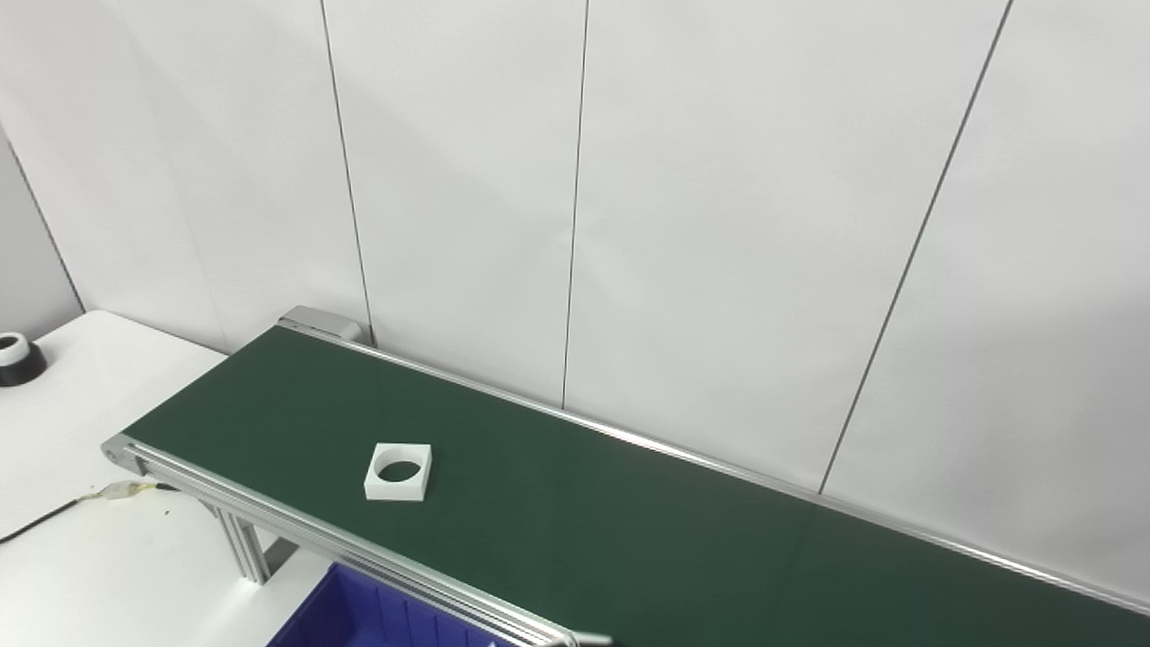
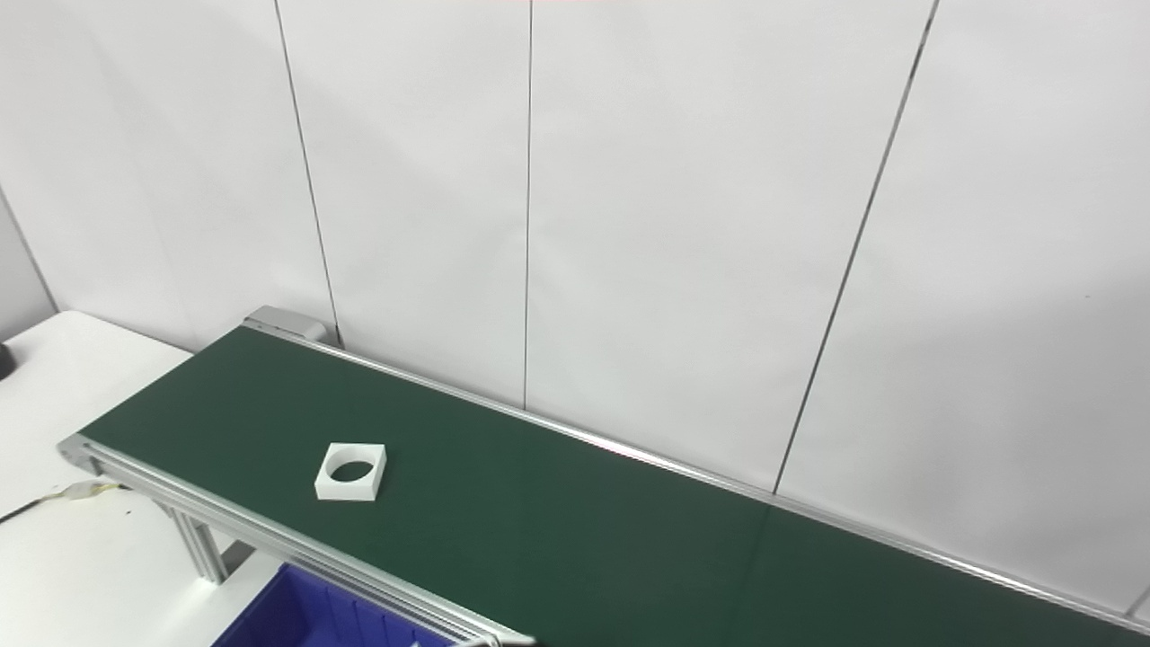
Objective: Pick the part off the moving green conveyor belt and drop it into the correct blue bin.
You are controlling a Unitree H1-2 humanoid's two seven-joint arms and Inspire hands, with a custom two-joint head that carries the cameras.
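Alone on the green conveyor belt [image 1: 629,530], a white square part [image 1: 398,472] with a round hole through it lies flat near the belt's left end, closer to the near rail than the far one. From my remote station I see neither hand in either head view, so I cannot tell whether they are spread or pressed together. A blue bin [image 1: 359,615] sits below the near rail, just nearer and right of the part, placed, I judge, so a picked piece can drop straight down. The white tabletop [image 1: 81,539] carries a black-and-white round object [image 1: 18,358] at far left and a cable [image 1: 54,512] by the belt's end. I judge the pick has not yet begun.
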